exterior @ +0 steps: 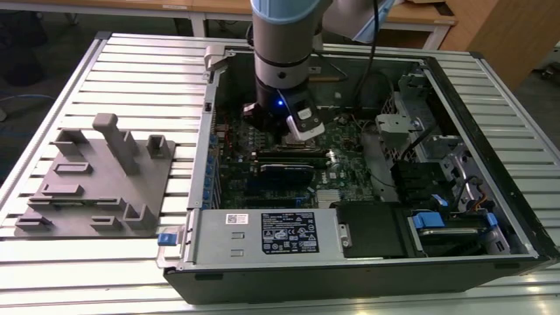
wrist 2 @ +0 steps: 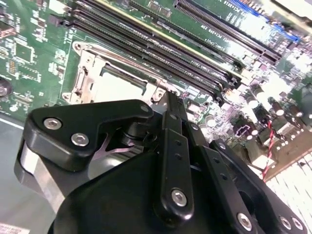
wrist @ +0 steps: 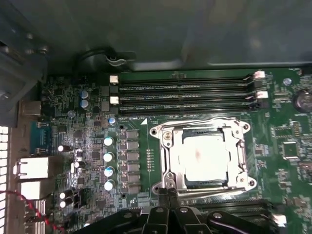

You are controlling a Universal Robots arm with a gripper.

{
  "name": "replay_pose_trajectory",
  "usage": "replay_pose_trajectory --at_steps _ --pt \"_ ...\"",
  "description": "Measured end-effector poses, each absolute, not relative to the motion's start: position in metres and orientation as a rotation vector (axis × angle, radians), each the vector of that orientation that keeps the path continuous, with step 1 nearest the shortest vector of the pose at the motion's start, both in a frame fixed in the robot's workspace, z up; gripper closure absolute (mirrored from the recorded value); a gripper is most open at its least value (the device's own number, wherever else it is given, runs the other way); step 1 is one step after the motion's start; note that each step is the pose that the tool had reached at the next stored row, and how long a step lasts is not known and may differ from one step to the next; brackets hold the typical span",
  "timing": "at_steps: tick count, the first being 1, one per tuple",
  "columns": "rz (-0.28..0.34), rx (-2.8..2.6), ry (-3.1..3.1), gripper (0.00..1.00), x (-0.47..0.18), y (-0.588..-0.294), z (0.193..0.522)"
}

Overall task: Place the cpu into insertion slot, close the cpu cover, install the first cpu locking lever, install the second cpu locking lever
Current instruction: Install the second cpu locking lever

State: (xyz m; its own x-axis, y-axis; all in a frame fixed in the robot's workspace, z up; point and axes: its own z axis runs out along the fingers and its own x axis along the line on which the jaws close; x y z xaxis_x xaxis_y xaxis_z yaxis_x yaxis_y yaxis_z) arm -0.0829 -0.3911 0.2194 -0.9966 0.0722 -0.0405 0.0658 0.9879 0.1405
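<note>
Arm is down inside the open PC case (exterior: 490,197), centre-top of the exterior view, above the green motherboard (exterior: 350,167).

Gripper (wrist: 167,191) sits at bottom centre of the first wrist view, fingers pressed together with nothing between them, tips right at the near edge of the insertion slot (wrist: 168,146). In the second wrist view the same closed tips (wrist 2: 171,100) are just beside the socket corner.

The cpu (wrist: 202,158) is seated in the slot, silver top facing up, right of centre in the first wrist view. The cpu cover (wrist: 239,129) lies flat around it, framing the chip.

Memory slots (wrist: 185,90) run along the far side of the socket. Grey fixture block (exterior: 96,177) sits on the table, on the exterior view's left.
</note>
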Motion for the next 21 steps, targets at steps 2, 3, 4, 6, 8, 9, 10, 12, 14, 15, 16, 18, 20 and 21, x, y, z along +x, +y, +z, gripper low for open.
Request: replay_pose_trajectory --at_steps 2,3,4,6,8,9,10,12,14,15,16,18,20,21 --pt "0.212 0.111 3.087 0.9 -0.082 -0.391 0.224" --pt "0.211 0.113 3.087 0.9 -0.082 -0.391 0.226" --pt "0.21 0.114 3.086 0.9 -0.082 -0.391 0.229" --pt "0.208 0.117 3.086 0.9 -0.081 -0.391 0.233" --pt "0.206 0.118 3.086 0.9 -0.081 -0.391 0.233" --pt "0.206 0.118 3.086 0.9 -0.081 -0.391 0.233" --pt "0.206 0.118 3.086 0.9 -0.081 -0.391 0.233" --pt "0.205 0.118 3.086 0.9 -0.079 -0.39 0.233" --pt "0.204 0.118 3.086 0.9 -0.074 -0.39 0.233" --pt "0.203 0.118 3.086 0.9 -0.071 -0.39 0.233" --pt "0.201 0.118 3.086 0.9 -0.068 -0.389 0.233" --pt "0.197 0.118 3.087 0.9 -0.064 -0.389 0.233" --pt "0.187 0.118 3.087 0.9 -0.06 -0.387 0.233" --pt "0.18 0.118 3.087 0.9 -0.059 -0.386 0.233"
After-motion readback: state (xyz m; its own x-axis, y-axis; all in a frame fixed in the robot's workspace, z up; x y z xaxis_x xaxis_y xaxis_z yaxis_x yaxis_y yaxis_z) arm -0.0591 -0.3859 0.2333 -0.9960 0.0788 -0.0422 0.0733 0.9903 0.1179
